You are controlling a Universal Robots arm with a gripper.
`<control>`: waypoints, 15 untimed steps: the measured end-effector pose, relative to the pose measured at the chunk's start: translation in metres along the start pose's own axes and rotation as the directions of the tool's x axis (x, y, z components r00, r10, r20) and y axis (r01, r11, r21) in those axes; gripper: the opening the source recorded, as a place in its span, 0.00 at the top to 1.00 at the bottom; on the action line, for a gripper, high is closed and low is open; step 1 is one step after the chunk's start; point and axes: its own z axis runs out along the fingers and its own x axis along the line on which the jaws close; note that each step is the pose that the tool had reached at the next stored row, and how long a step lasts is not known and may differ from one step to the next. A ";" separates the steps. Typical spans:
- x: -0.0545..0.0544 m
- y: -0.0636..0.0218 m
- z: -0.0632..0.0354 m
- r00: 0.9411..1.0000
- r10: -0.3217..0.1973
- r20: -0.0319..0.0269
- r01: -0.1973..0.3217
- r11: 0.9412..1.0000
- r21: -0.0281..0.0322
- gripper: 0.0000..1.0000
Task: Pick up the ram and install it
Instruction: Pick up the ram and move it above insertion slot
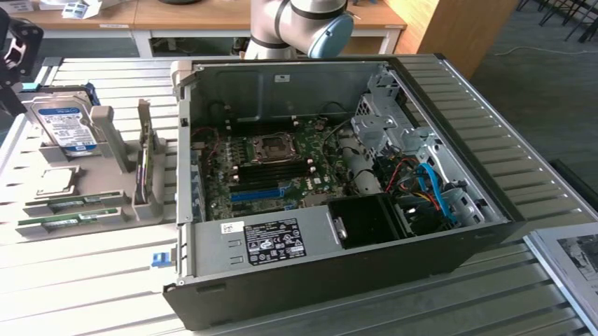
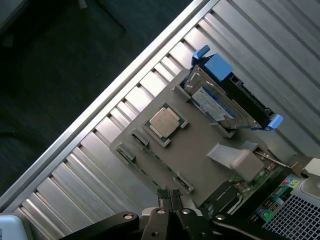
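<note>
**Exterior view.** An open computer case (image 1: 374,210) lies on the slatted table (image 1: 523,140), with the motherboard (image 1: 271,164) exposed. To the exterior view's left of the case stands a grey parts tray (image 1: 112,210). It carries a hard drive (image 1: 64,126) with a blue-white label and a square silver processor (image 1: 56,182). The ram (image 1: 67,222) stands on edge in the tray's nearest row, with a second green stick (image 1: 75,204) just beside it. An expansion card (image 1: 142,171) stands on edge in a holder. The robot arm (image 1: 299,28) is cut off by the frame's top. A dark object (image 1: 17,49) at the left edge is cut off and cannot be identified.

**Wrist view.** This view looks down on the tray (image 2: 200,150) and adds the claw. The gripper (image 2: 169,195) has its fingers pressed together and holds nothing. It hangs just off the tray's edge, near the ram (image 2: 155,164), which stands on edge in its slot. Contact cannot be confirmed. The processor (image 2: 164,122) and hard drive (image 2: 215,100) lie further in. The case corner (image 2: 295,210) is partly cut off.
</note>
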 end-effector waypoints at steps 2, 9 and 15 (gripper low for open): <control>0.000 0.0000 0.0002 0.999 -0.035 -0.001 0.035 0.999 0.000 0.90; 0.000 0.0000 0.0008 0.988 -0.155 -0.007 0.155 0.988 0.001 0.90; 0.000 -0.0001 0.0012 0.968 -0.252 -0.011 0.252 0.968 0.001 0.90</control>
